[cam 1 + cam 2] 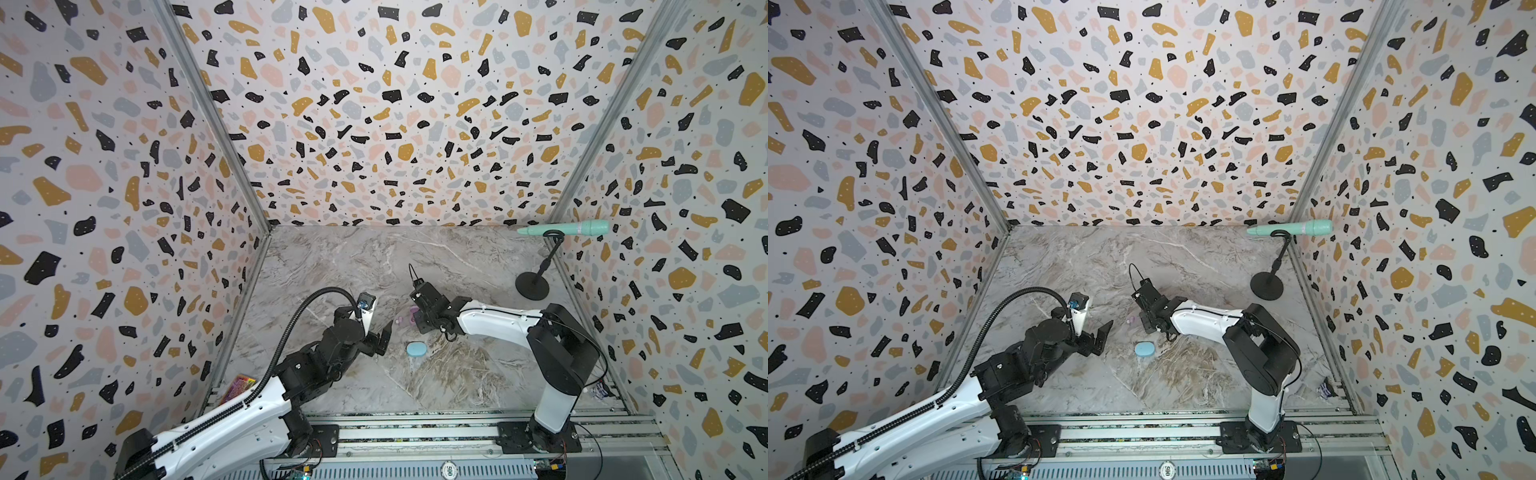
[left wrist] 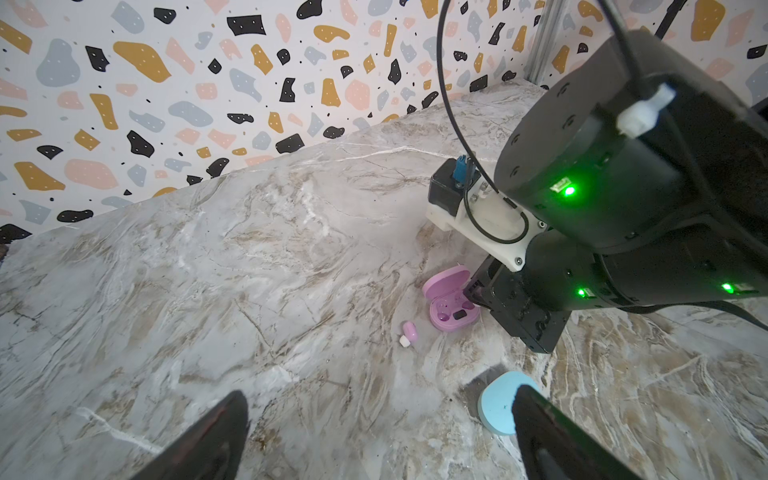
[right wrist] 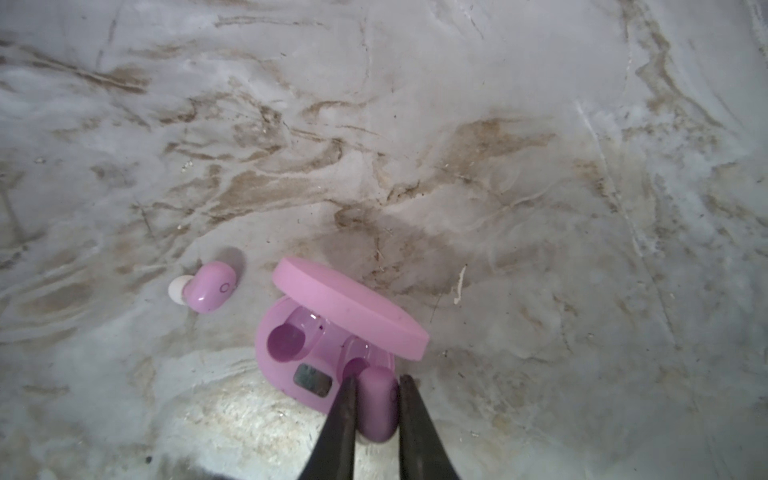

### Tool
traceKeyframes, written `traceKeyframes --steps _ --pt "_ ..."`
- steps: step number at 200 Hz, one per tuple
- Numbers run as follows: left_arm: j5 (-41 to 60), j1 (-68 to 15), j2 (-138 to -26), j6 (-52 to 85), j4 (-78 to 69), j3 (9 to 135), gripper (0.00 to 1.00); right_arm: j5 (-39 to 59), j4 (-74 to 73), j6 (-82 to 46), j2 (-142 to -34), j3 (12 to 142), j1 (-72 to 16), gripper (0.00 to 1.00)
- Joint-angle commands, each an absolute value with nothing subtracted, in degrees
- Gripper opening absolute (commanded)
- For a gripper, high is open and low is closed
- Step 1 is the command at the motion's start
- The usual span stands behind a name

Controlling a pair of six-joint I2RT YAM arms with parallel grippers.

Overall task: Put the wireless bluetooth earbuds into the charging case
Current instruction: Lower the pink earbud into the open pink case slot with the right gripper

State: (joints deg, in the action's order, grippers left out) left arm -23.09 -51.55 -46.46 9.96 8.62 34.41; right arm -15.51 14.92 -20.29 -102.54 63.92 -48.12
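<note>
Clamped between the fingers (image 3: 340, 419) of the right gripper (image 3: 377, 379): a pink earbud (image 3: 376, 415), pinched by its rounded sides at the rim of the pink charging case (image 3: 286, 374), over the socket nearer the fingers. Touching that socket or just clear of it: cannot tell. Case lid (image 3: 349, 303) hinged up and tilted, standing open. Farther socket (image 3: 286, 340) showing a dark pink hollow, with a small grey display (image 3: 312, 380) between the two sockets. Just beside the case but apart from it, a loose pink earbud (image 3: 208, 286) on its side on the marbled worktop (image 3: 540, 166), whitish tip pointing away from the case.

In both top views, near the middle of the worktop, only slivers of the pink charging case (image 1: 412, 311) showing at 9 o'clock of the right gripper's black body. Loose pink earbud (image 1: 400, 320) at 9 o'clock from the case. At 6 o'clock from the case and apart from it, a light blue case (image 1: 416, 349), lid shut, flat on the worktop.

Left gripper (image 1: 384, 336) at about 10 o'clock from the light blue case, fingers (image 2: 220, 436) spread wide, holding nothing. In the left wrist view, one fingertip overlapping the light blue case (image 2: 496, 403).

Toward the worktop's 2 o'clock corner, a mint-green handheld thing (image 1: 565, 228) lying across a black stand (image 1: 532, 286). At the 8 o'clock edge, a small multicoloured item (image 1: 239, 386), too small to make out.
</note>
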Motion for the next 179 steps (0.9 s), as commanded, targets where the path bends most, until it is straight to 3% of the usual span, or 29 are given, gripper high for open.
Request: traceKeyframes --steps 1,179 --pt "-23.3 -51.8 -46.2 10.1 6.6 33.8 1.0 -17.1 15.3 -19.5 -102.7 66.0 -48.4 0.18" --pt "-23.0 -51.8 -46.4 10.0 6.4 33.7 1.0 -18.9 14.4 -18.9 -104.3 66.3 -49.4 0.18"
